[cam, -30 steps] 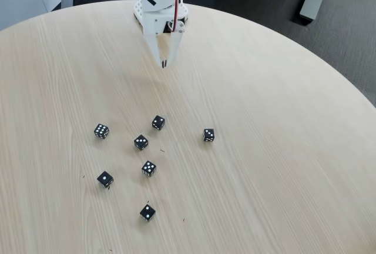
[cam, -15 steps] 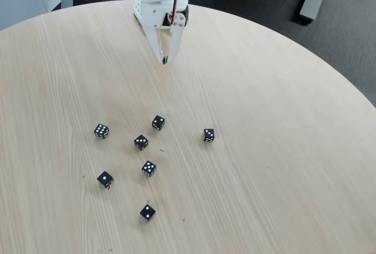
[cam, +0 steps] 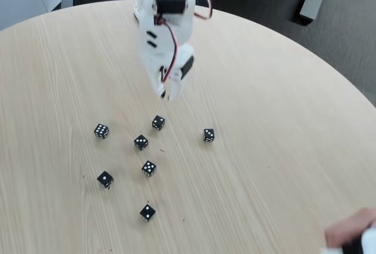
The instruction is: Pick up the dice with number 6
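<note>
A: Going left to right across the tabletop (cam: 282, 101), which die is the target?

B: The leftmost one. The dice with number 6 (cam: 101, 131) sits nearest the left edge, well in from the near edge. It is a small black cube with white pips in two rows of three on its top face, turned slightly askew.

A: And the risk from here?

B: Mostly picking the wrong cube. Seven look-alike black dice lie in a loose cluster. Just right of the target is a die showing three pips (cam: 141, 142), below it a die showing one pip (cam: 105, 179), and a die showing five pips (cam: 148, 168) lies further in. The five is probably the easiest to mistake for the six.

A: Where is the hand?

B: The hand (cam: 165, 93) hangs above the middle of the tabletop, over the die with two pips (cam: 158, 122), not the target. It is motion-blurred, so whether its fingers are apart or together cannot be told. If it drops straight down it would likely meet the wrong die; it needs to go toward the left edge.

A: Anything else?

B: A small cube can skid or tip if pinched off-centre. A person's hand (cam: 351, 233) also shows at the near right corner, well apart from the dice.
</note>
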{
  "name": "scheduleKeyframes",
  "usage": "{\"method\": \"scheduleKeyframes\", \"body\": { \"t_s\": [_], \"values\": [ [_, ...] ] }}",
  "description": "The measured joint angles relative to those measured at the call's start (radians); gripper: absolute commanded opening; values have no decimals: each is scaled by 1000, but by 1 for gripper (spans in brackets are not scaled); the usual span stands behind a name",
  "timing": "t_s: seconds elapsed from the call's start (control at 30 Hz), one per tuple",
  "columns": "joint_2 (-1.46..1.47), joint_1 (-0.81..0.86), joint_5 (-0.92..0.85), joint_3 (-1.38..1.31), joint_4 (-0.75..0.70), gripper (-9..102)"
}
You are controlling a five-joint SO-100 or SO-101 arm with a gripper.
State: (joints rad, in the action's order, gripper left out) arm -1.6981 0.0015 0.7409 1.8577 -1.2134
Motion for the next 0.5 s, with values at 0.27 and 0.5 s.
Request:
{"method": "scheduleKeyframes", "body": {
  "t_s": [0.27,0.5],
  "values": [
    [129,219,6,-71,2,14],
    [221,331,-21,-71,107,18]
  ]
}}
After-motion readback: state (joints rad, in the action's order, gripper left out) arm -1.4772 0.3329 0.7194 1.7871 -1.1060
